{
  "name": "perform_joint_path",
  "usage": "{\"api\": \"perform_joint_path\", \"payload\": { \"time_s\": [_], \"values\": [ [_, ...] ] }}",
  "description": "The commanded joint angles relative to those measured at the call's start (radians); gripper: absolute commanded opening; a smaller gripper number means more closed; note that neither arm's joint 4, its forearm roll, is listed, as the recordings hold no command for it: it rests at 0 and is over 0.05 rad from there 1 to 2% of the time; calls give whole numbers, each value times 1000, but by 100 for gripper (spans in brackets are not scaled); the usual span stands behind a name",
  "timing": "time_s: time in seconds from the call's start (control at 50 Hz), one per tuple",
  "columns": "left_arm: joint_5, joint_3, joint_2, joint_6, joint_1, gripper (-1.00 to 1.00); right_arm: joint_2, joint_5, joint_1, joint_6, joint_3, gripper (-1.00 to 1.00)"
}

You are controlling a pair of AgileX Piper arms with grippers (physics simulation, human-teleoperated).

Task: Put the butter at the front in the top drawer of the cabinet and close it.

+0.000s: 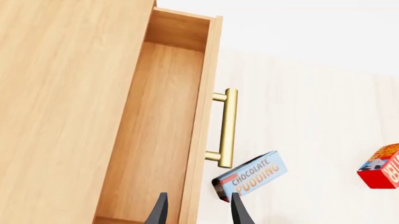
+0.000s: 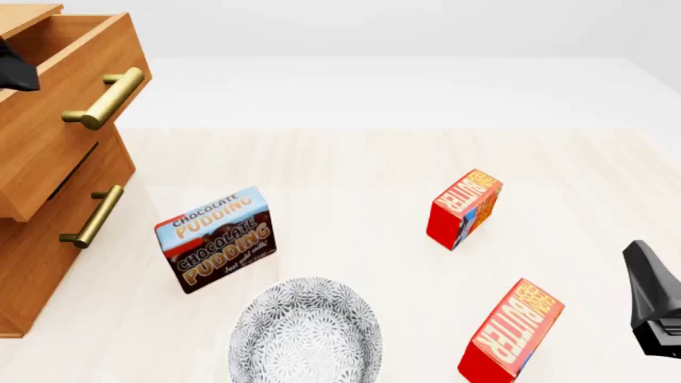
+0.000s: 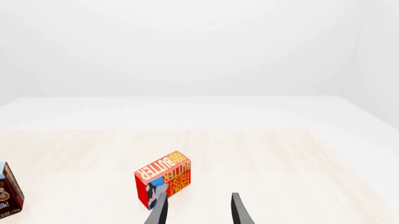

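The butter (image 2: 465, 207), a small red cardboard carton with a blue patch, stands on the pale wood-grain table (image 2: 352, 167) at about 3 o'clock from the pudding box (image 2: 216, 238). The top drawer (image 1: 156, 135) of the light-brown wooden cabinet (image 2: 43, 191) is pulled out, its brass bar handle (image 1: 226, 128) gleaming. The left gripper (image 1: 196, 210) hangs over the drawer with dark tapered fingers apart, holding nothing. The right gripper (image 3: 196, 210) likewise gapes, at 5 o'clock from the butter.

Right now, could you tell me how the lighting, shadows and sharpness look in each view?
Front view: even, bright light, only faint soft shadows under the pudding box and bowl, all sharp. Left wrist view: the open top drawer is shaded slightly inside, its handle glints. Right wrist view: pale washed-out background, the butter crisp.
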Motion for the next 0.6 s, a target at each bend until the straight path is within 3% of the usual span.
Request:
{"api": "perform_joint_path", "payload": {
  "time_s": [0.02,0.6],
  "values": [
    [-7,-2,17,-2,-5,100,0,-1,0,-1,1,100],
    [-84,63,65,-15,-45,100,0,-1,0,-1,1,100]
  ]
}}
